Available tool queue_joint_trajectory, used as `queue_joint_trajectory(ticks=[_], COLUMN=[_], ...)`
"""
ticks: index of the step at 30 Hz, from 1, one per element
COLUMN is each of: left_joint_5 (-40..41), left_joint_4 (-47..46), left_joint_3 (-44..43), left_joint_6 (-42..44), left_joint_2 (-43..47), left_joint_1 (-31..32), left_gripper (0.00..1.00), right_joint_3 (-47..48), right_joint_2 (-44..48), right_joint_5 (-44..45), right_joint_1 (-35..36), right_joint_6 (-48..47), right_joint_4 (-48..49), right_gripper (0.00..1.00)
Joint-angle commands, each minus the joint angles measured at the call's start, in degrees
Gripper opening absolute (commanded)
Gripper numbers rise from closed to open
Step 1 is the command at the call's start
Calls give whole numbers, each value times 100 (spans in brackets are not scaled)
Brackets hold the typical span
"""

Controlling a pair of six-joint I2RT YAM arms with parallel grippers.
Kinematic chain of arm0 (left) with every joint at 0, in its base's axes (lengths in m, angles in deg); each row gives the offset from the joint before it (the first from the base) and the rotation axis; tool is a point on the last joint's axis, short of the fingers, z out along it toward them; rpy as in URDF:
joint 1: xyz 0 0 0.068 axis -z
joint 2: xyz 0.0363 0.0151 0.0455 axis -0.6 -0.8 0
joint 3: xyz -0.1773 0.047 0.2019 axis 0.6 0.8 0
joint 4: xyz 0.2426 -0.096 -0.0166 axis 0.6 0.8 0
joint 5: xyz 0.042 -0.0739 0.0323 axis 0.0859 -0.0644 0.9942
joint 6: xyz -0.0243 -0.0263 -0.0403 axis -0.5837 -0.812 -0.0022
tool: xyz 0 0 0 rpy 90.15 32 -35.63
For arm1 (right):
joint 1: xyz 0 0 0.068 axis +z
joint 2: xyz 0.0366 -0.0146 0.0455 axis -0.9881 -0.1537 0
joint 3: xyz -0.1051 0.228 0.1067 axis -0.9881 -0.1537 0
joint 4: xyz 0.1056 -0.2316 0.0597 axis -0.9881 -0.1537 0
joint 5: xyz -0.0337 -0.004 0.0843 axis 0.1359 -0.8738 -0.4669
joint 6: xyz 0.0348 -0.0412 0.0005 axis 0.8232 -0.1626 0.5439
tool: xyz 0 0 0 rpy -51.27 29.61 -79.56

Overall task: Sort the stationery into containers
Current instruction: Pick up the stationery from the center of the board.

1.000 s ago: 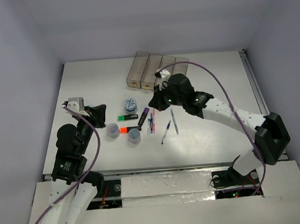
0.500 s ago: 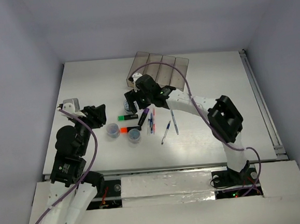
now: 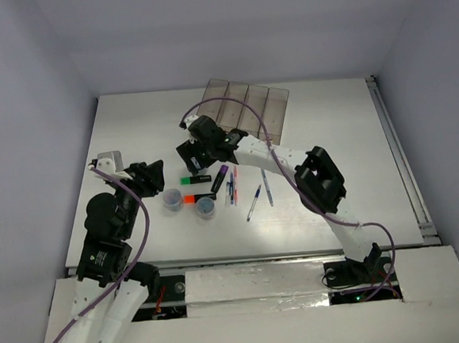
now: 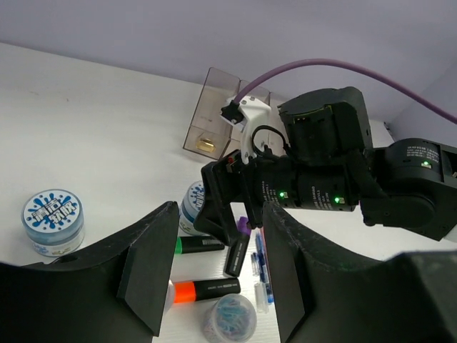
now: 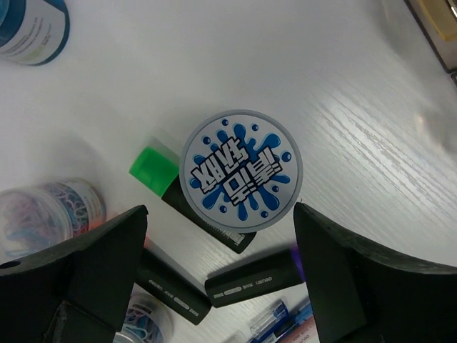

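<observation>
— On the white counter (image 3: 331,147), where do the containers (image 3: 248,110) stand?
— In a row of four at the far edge; the stationery (image 3: 220,177) lies loose toward the middle.
— And the claws?
— The right claw (image 5: 220,213) gapes wide above a blue-lidded tub (image 5: 241,170) just beside the green highlighter (image 5: 153,166), gripping nothing. The left claw (image 4: 219,214) hangs spread and empty.

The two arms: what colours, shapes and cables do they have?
Left arm and right arm: white links, black joints, a purple cable along each. Left end effector and right end effector: broad matte black fingers. Small green lights glow on the right wrist.
</observation>
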Motion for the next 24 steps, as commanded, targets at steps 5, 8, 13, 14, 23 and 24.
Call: queue_joint_trajectory(ticks=[5,8,13,14,23,24], left_joint_5=[-78,-86,-130,-139,-183,-192], left_joint_4=[-200,-208,-235,-235,-261,-252], left_joint_3=[-211,-211,-202,-193,-185,-185], left_joint_6=[34,34,25,34,34,34], left_joint_2=[29,29,3,12,3,-6], left_joint_1=[22,22,74,75,75,75], left_gripper=[47,47,47,47,47,47], right_joint_3=[449,537,659,669,853,880], right_joint_2=[-225,-304,-436,-462,-629,-656], right_joint_5=[667,808,887,904,1098,1098], right_joint_1=[98,150,150,150,150,150], right_joint_6=[-187,-178,-108,-91,-117,-117], right_joint_4=[-110,56,181,198,277,260], right_gripper=[86,84,83,83,80,78])
